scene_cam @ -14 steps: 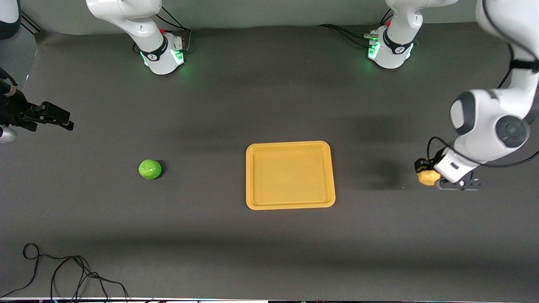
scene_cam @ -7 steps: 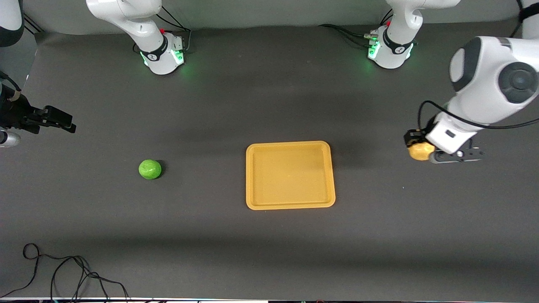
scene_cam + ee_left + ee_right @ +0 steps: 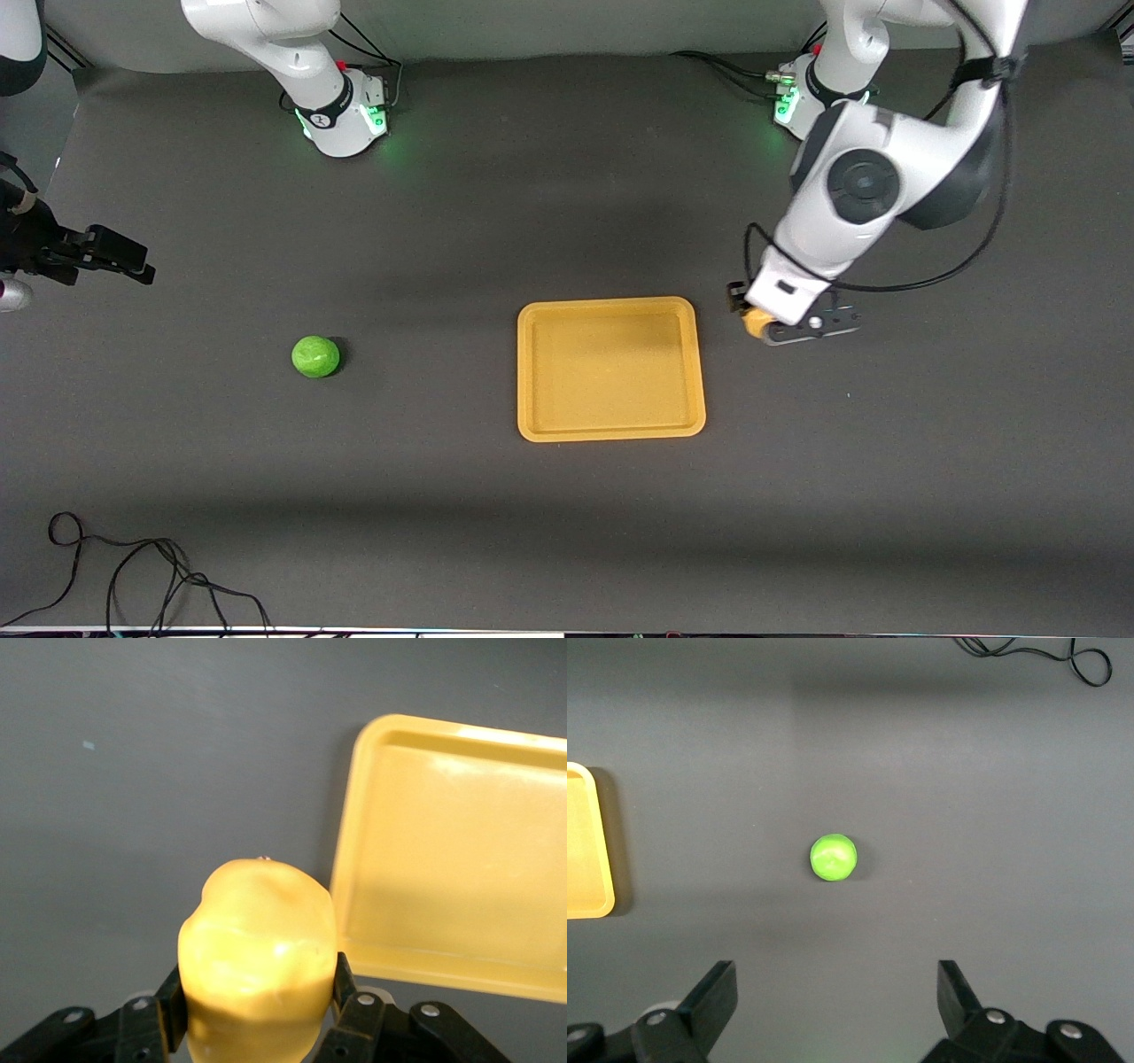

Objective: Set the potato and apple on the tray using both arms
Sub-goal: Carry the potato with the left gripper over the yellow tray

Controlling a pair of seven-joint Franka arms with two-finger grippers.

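Dark grey surface [image 3: 567,532] carries tray [image 3: 611,432] mid-way, apple [image 3: 315,356] toward right arm's end, and a black cable [image 3: 133,576] nearest the camera.

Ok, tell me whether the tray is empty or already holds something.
Empty. The tray shows only its bare yellow floor; the potato is gripped in the left gripper beside it, and the apple lies on the table.

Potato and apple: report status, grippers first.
Left gripper shut on potato, over table beside tray. Right gripper open, high above apple. Apple on table, untouched. Tray holds nothing; nothing in the way.
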